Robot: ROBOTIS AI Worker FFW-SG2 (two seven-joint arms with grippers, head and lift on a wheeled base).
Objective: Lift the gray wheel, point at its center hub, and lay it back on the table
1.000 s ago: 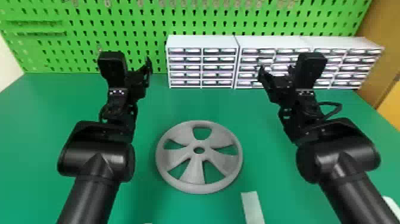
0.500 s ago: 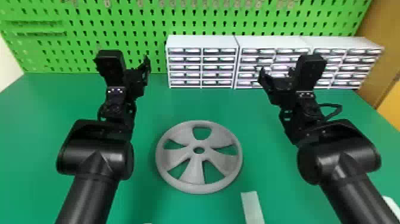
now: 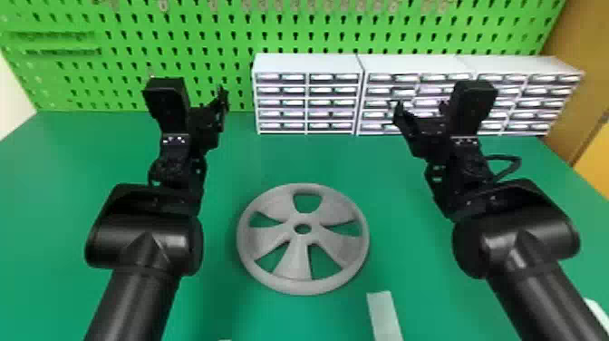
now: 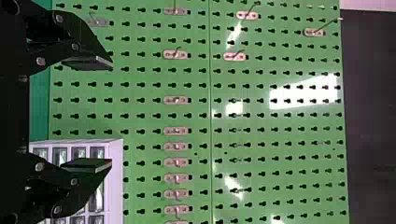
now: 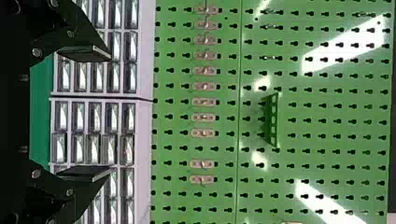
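To the left of the wheel and beyond it, the left end effector (image 4: 111, 113) is held above the tabletop (image 3: 217, 290), its fingers spread and empty. The gray wheel (image 3: 297, 260) lies flat on the tabletop between the two arms, its center hub (image 3: 302, 238) bare. The step in hand looks to be the approach for the lift: bring the fingers down beside the rim and slip one under its edge or through a spoke gap before squeezing, since a grip from above alone could slide off. Lift slowly and level, leaving the hub uncovered for the pointing. Just right of the wheel, on its near side, a pale strip (image 3: 385, 317) is best avoided. Farther right and beyond the wheel, the right end effector (image 5: 110, 114) is also open and empty, suited to pointing or steadying the far rim.
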